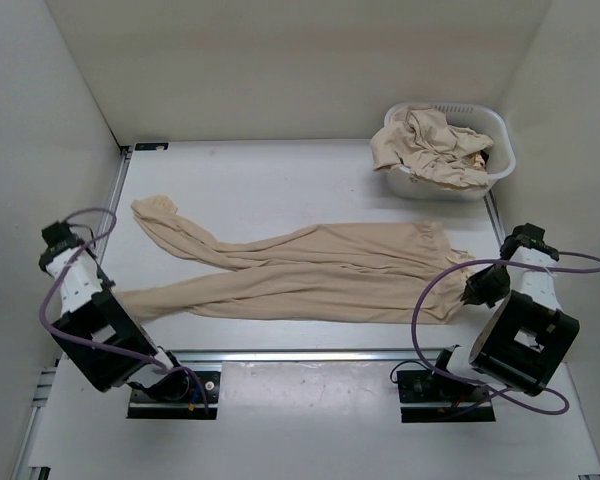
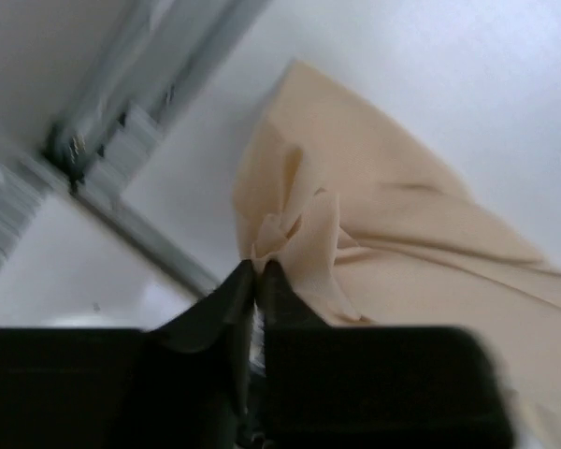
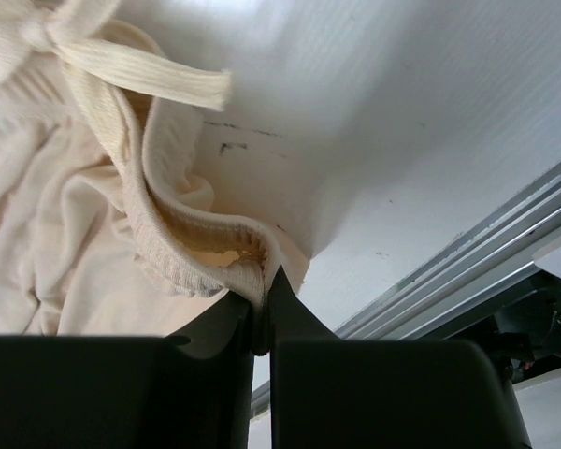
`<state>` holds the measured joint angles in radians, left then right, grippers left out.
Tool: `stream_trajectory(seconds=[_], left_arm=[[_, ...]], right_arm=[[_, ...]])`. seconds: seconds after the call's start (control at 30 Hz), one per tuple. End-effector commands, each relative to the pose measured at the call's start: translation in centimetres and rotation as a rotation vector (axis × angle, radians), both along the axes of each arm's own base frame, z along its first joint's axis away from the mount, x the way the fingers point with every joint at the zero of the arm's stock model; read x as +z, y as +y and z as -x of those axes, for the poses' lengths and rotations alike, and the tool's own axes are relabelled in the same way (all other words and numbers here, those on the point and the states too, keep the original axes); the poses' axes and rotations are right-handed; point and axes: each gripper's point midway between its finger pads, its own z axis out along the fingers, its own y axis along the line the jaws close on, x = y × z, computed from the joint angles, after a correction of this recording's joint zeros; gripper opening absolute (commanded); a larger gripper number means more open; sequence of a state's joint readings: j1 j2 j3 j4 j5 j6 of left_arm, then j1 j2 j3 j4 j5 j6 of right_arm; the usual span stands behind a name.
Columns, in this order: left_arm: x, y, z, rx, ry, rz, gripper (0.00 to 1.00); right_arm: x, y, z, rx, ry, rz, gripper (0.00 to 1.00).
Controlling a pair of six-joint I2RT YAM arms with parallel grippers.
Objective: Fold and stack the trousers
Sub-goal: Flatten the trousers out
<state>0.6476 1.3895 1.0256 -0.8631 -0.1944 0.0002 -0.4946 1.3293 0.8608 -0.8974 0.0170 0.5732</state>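
Sprawling flat on the table (image 1: 280, 175), wrinkly beige trousers (image 1: 330, 272), legs apart.

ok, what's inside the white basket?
A crumpled heap of beige trousers, spilling over the basket rim. How many there are, and anything beneath them, is covered by the top layer.

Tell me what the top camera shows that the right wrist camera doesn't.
Only the top view: the whole trousers spread flat with both legs running left, the left arm at a leg end, and the white basket holding more beige fabric. Only the right wrist: the right gripper shut on the ribbed waistband, and the drawstring. Both: the trousers' waist end, the white table and the rail at its near edge.
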Motion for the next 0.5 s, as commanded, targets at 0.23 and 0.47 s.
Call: stream_trajectory(seconds=[0.23, 0.47], left_arm=[[-3.7, 1.0, 10.0, 0.331, 0.0, 0.052, 0.63], [-3.7, 1.3, 9.0, 0.362, -0.056, 0.202, 0.68]], right_arm=[[-1.1, 1.7, 0.8, 0.002, 0.011, -0.079, 0.0], [-1.2, 1.4, 0.9, -0.001, 0.021, -0.061, 0.0]])
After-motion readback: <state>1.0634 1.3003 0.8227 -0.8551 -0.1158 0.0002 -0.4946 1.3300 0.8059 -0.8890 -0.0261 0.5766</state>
